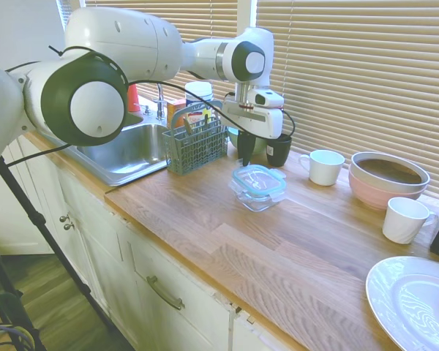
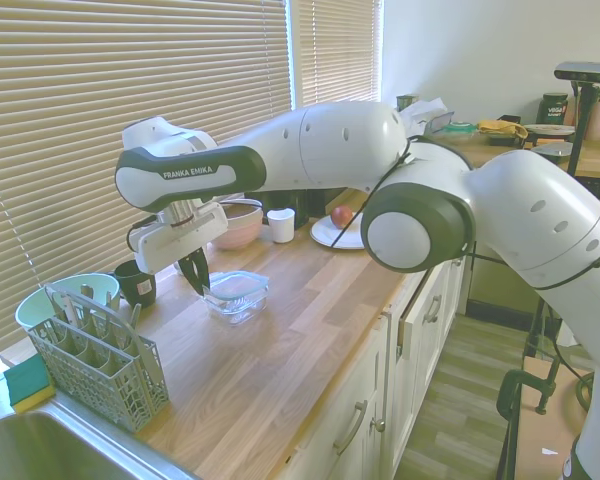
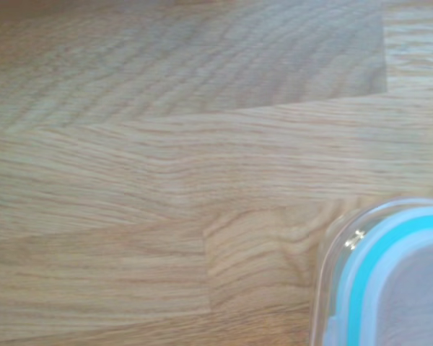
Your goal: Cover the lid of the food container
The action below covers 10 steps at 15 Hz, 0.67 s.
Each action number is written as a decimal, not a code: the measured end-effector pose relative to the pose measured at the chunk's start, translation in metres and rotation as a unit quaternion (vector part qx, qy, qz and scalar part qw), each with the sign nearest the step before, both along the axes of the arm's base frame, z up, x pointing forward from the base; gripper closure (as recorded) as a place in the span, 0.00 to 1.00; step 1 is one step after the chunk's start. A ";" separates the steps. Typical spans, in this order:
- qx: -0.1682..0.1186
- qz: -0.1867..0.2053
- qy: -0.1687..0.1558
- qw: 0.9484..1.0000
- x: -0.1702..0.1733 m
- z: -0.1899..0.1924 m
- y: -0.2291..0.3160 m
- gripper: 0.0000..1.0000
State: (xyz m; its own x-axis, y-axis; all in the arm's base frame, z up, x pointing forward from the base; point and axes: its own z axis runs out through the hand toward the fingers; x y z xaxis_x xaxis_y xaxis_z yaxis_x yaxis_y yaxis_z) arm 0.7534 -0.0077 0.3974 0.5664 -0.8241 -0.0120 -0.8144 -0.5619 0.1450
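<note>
Your gripper (image 1: 246,156) hangs just above the wooden counter (image 1: 278,248), beside the food container (image 1: 257,194) on its sink side — fingers close together, gripping nothing as far as you can see. You'll find the lid (image 1: 258,178) already lying on top of the tub, teal rim roughly lined up, which suggests it's been set down there; the snap tabs likely need pressing.
</note>
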 end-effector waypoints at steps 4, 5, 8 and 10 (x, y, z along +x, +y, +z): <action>-0.001 -0.007 -0.001 1.000 0.000 -0.001 -0.006 1.00; -0.002 -0.008 0.000 1.000 0.000 -0.002 -0.007 1.00; -0.003 -0.010 0.004 1.000 0.001 -0.009 -0.009 0.00; -0.003 -0.011 0.006 1.000 0.001 -0.012 -0.010 0.00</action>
